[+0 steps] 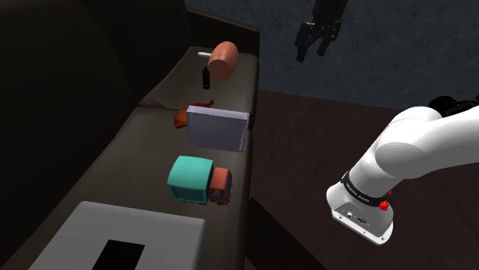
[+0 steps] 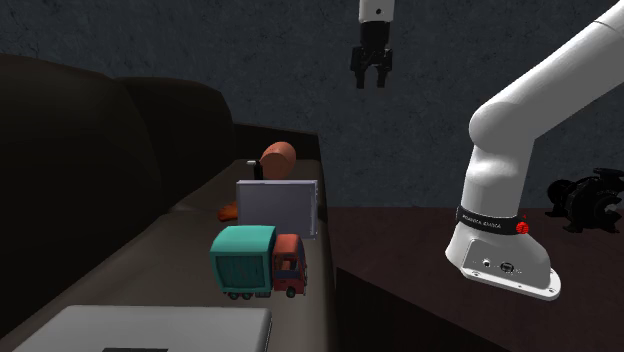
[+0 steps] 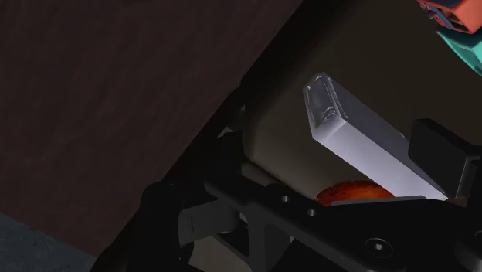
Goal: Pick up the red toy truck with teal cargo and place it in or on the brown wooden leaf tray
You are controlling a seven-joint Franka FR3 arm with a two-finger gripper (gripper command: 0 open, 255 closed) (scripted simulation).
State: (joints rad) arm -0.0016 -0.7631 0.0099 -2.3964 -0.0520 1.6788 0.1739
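Pale box [image 1: 138, 230] nearest; beyond it the red truck [image 1: 201, 181] sits on the sofa [image 1: 150, 142], with the leaf tray [image 1: 181, 117] behind a grey panel [image 1: 219, 130]. Jaws hang high, spread, empty (approach stage, I judge); next, descend over the truck.

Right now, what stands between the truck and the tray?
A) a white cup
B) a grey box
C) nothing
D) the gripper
B: the grey box stands upright between the truck and the tray, hiding most of the tray in the shoulder view.
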